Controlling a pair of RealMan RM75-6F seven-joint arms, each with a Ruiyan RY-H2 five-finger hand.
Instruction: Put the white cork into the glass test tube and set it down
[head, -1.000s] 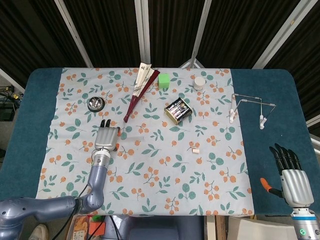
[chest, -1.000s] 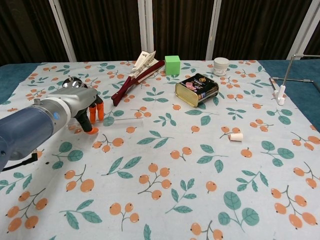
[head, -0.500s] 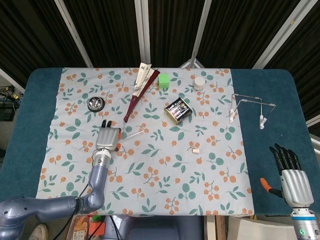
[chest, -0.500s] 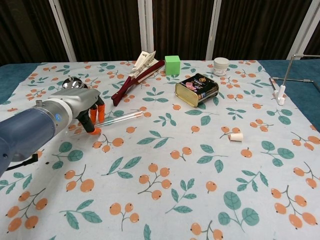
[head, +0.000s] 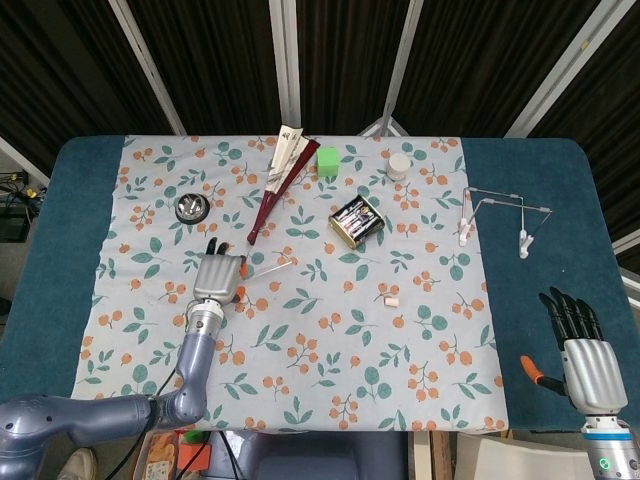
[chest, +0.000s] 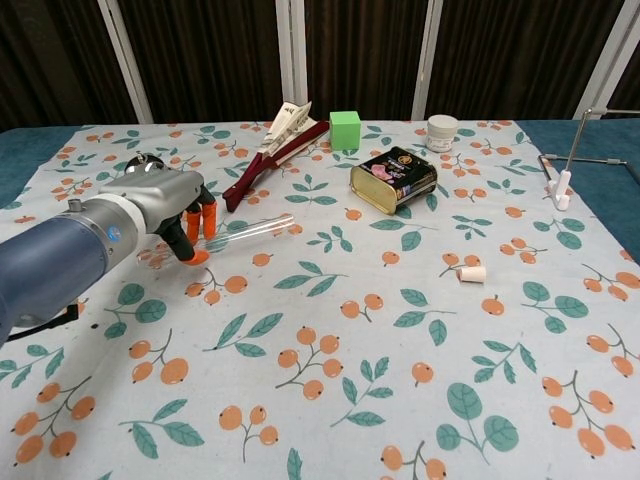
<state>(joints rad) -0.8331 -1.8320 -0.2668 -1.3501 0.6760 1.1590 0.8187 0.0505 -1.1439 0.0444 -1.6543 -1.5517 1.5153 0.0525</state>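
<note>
My right hand (head: 586, 352) waits at the near edge, fingers apart, holding nothing. The cork (chest: 471, 273) lies alone on the cloth (chest: 330, 380). My left hand (chest: 168, 207) pinches the tube (chest: 250, 229) — it sticks out sideways. Farther back sit a tin (chest: 394, 178), a fan (chest: 275, 148) and a green block (chest: 345, 130).
</note>
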